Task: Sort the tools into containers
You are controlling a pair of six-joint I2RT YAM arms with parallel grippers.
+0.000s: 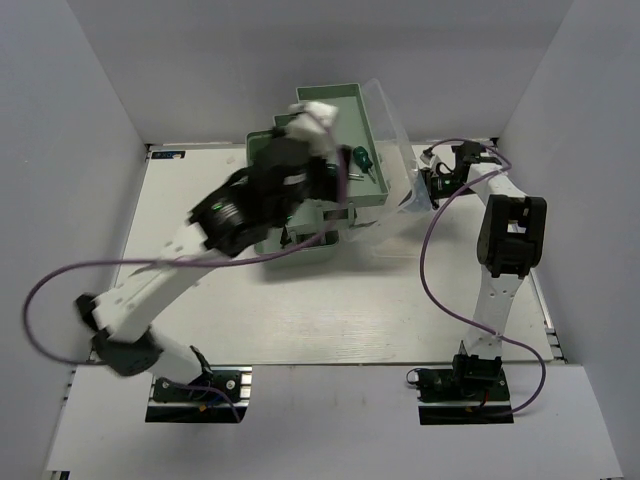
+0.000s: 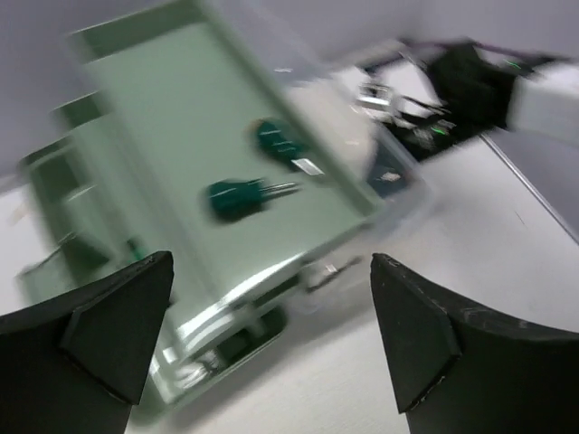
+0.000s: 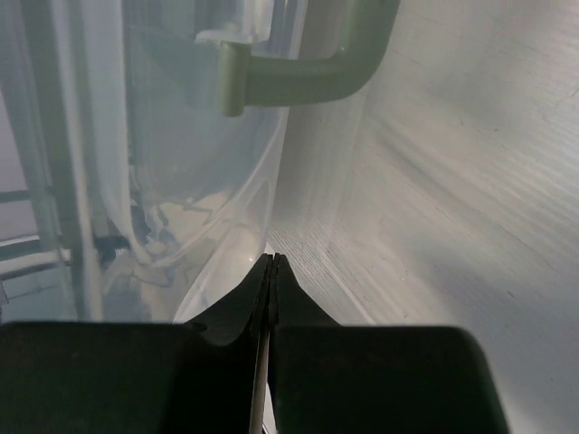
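The pale green toolbox (image 1: pixel 300 250) stands at the back middle with its top tray (image 2: pixel 172 117) raised. Two green-handled screwdrivers (image 2: pixel 237 197) (image 2: pixel 276 143) lie in that tray; one shows in the top view (image 1: pixel 360 160). My left gripper (image 1: pixel 335 195) (image 2: pixel 271 262) is open and empty, hovering over the toolbox's front right, short of the screwdrivers. My right gripper (image 1: pixel 428 188) (image 3: pixel 272 259) is shut, its tips at the rim of the translucent lid (image 1: pixel 395 130) (image 3: pixel 181 136), which is folded out to the right. No hex keys show.
The lid's green handle (image 3: pixel 308 81) is just ahead of the right gripper. The left arm lies across the toolbox's lower tiers. Purple cables (image 1: pixel 60 290) loop off both arms. White walls (image 1: pixel 90 150) close in the table (image 1: pixel 330 310) on three sides.
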